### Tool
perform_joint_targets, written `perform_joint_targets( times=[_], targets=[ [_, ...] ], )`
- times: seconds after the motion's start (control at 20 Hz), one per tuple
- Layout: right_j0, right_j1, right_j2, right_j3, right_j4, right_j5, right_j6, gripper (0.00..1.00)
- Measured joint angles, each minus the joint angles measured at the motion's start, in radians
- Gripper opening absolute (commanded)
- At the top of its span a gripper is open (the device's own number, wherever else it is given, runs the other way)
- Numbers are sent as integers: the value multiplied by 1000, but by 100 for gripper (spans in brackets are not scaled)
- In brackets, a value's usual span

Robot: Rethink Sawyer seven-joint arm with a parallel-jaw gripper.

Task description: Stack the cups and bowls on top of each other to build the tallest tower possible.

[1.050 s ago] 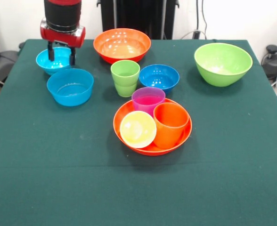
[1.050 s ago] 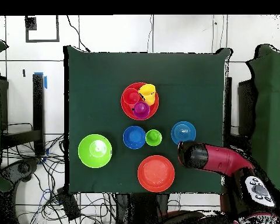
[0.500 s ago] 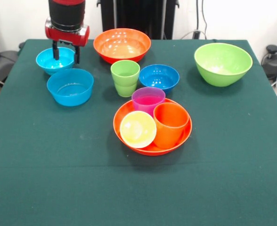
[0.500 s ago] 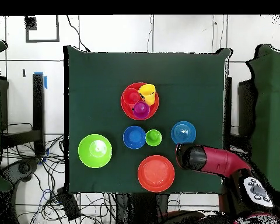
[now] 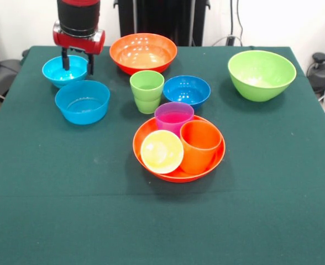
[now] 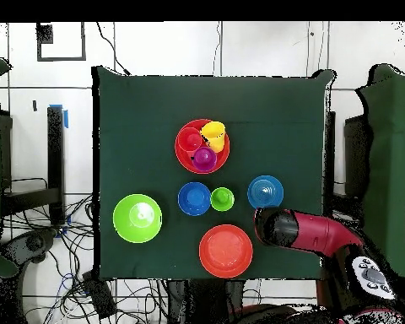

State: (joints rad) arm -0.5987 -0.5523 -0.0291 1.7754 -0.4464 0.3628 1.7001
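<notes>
My gripper [image 5: 78, 62] hangs open at the back left, with its fingers astride the right rim of a small light blue bowl [image 5: 53, 69]. A wider light blue bowl [image 5: 82, 101] stands just in front of it. An orange bowl [image 5: 211, 164] in the middle holds the purple cup [image 5: 174, 116], the orange cup [image 5: 200, 146] and the tilted yellow cup [image 5: 161, 152]. The green cup [image 5: 147, 91] stands upright beside the dark blue bowl [image 5: 187, 90]. A second orange bowl [image 5: 143, 52] sits at the back, and the lime green bowl [image 5: 261, 74] at the right. In the overhead view the arm [image 6: 300, 229] hides the gripper.
A dark green cloth [image 5: 251, 204] covers the table. Overhead, one light blue bowl [image 6: 265, 191] shows just past the arm's head. Cables and floor lie round the table's edges.
Over the last second the gripper shifted sideways a little above the small light blue bowl, which stayed on the table. Nothing has moved in the last half second.
</notes>
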Motion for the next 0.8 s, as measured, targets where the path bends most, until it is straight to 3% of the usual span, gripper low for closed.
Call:
perform_joint_targets(
  times=[0.8],
  targets=[
    [-58,6,33,6,0,0,0,100]
  ],
)
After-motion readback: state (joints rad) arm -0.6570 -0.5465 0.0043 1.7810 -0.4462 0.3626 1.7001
